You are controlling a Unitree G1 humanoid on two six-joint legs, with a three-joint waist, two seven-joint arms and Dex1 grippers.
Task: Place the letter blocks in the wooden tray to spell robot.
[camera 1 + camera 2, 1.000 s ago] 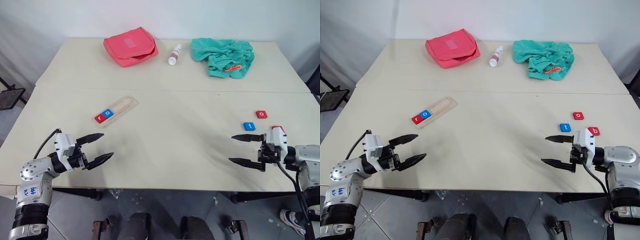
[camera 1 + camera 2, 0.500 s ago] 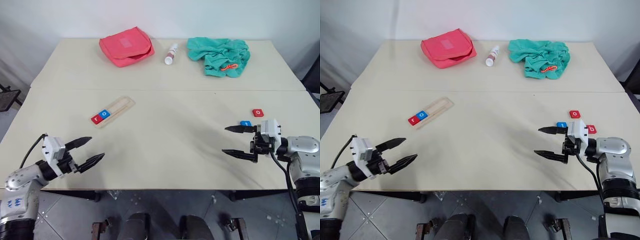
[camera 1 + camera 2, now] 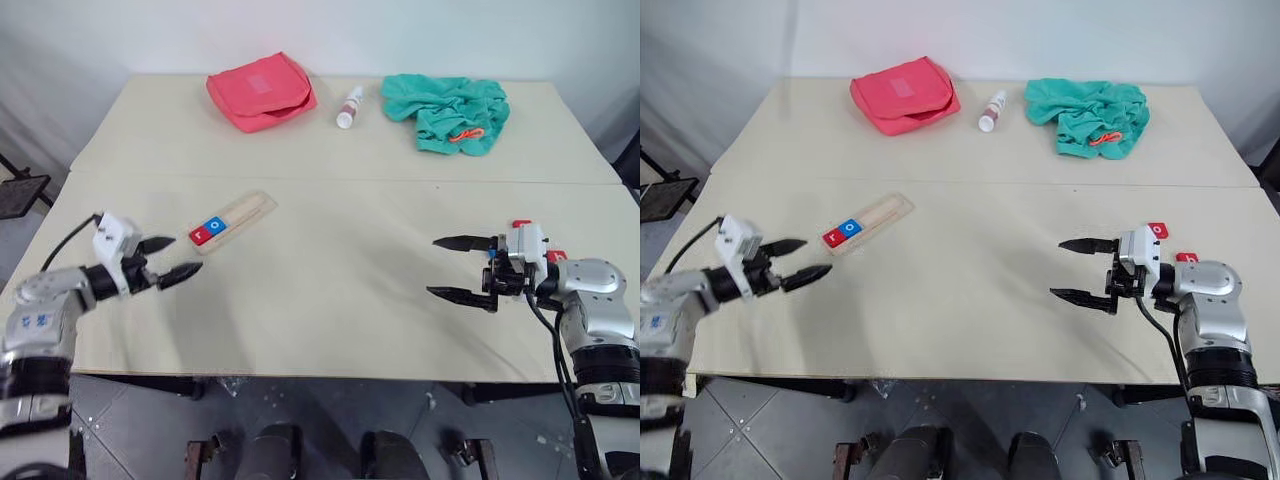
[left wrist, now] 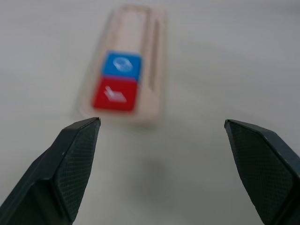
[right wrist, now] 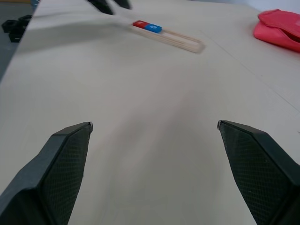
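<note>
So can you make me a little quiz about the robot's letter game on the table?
1. True or false: the wooden tray already holds two tiles.
2. Which colour is the tile at the tray's end nearest the left gripper? A red, B blue, C green.
3. Fill in: both the left gripper and the right gripper are ___ and hold nothing.

Key: 1 true, a red tile and a blue tile. 2 A. 3 open.
</note>
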